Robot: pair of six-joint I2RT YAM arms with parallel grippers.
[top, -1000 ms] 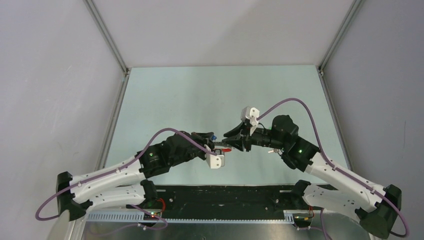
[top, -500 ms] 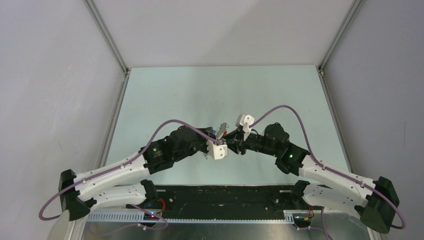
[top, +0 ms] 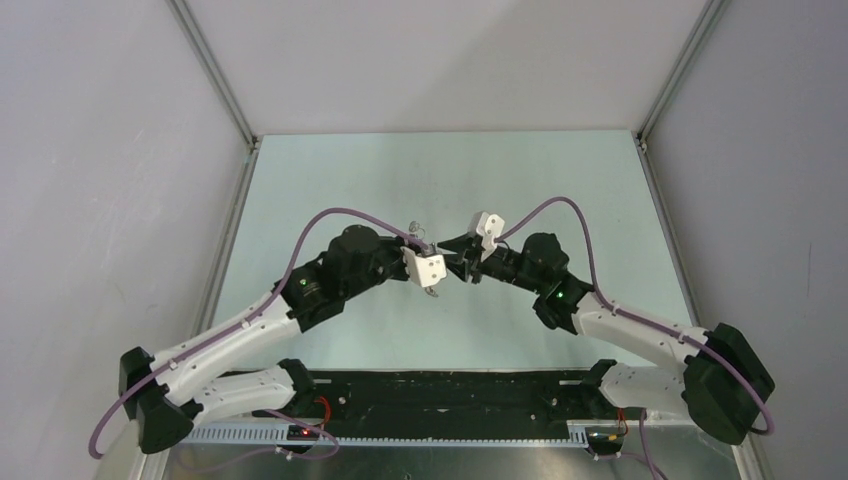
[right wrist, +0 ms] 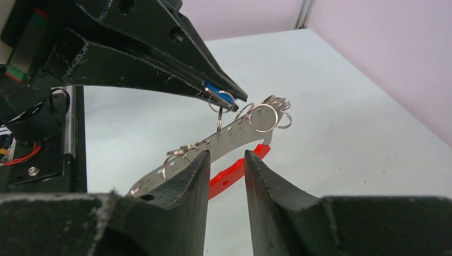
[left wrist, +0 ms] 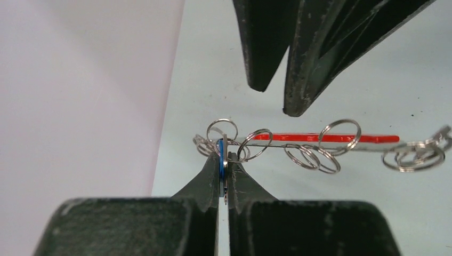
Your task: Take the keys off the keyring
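From above, little to read: left arm (top: 250,330) and right arm (top: 640,332) folded inward over the worktop (top: 400,180), wrists nearly nose to nose, fingers and metalwork too small to sort out. From the left wrist, far plainer: left gripper (left wrist: 224,158) pinched flat on a blue-headed key (left wrist: 220,156), no gap beyond the key itself. Sits near the middle of the keyring (left wrist: 330,138), seen edge-on as a thin red line with small split rings (left wrist: 312,157) strung along it. Over the keyring's middle, the right gripper (left wrist: 277,100), tips parted a little and apparently just clear of the band, though hard to be sure of the depth. From the right wrist: keyring running crosswise in front of the right gripper, pale perforated strip (right wrist: 229,136) uppermost, red band (right wrist: 230,174) showing in the narrow gap between the fingers; cannot tell whether pinched or merely straddled. Near the keyring's middle, the left gripper with the blue head. Seems to turn on one line: long axis of the keyring lying across the line between the two grippers, key in the left gripper, so left arm nearer the key, right arm nearer the band. Likely calls for steadying the band with the right and drawing the key off with the left, away across that axis rather than along it.
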